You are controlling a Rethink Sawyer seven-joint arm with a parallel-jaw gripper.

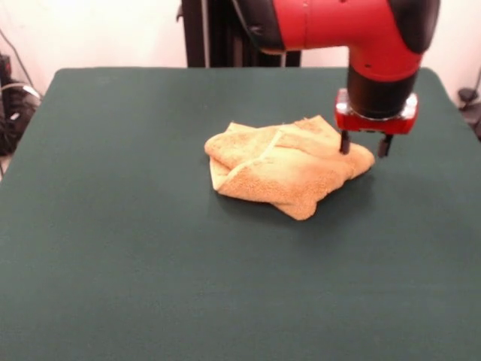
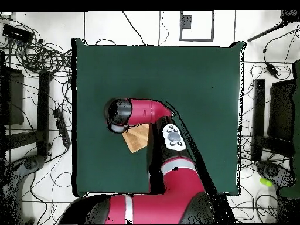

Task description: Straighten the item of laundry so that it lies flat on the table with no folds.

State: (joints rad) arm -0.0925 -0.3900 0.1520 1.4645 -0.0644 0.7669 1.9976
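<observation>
The two short dark fingers (image 1: 345, 142) stand apart with empty air between them; the gripper (image 1: 364, 144) hangs tips-down at the right end of the towel (image 1: 282, 169) as the front view shows it. One finger shows in front of the cloth's edge and the other over bare green just beside it. Whether the tips touch the cloth cannot be told; nothing is clamped.

Above the fingers sits a red wrist plate, then the black and red forearm coming in from the top of the front view. From overhead, the arm covers most of the cloth, and only a tan corner (image 2: 137, 139) peeks out beneath it.

The towel lies a little beyond the middle of the worktop (image 1: 113, 248), bunched and folded over itself in several layers, with a pale hem running across its upper face. It is far from flat, so the task is at an early stage.

The step in hand looks like an approach to grasp the towel's right-hand edge. The next move probably calls for lowering until the fingers straddle a single outer layer, closing on it, then drawing it outward, away from the heap, to open a fold. Pinching several layers together would likely drag the whole bundle instead of unfolding it.
</observation>
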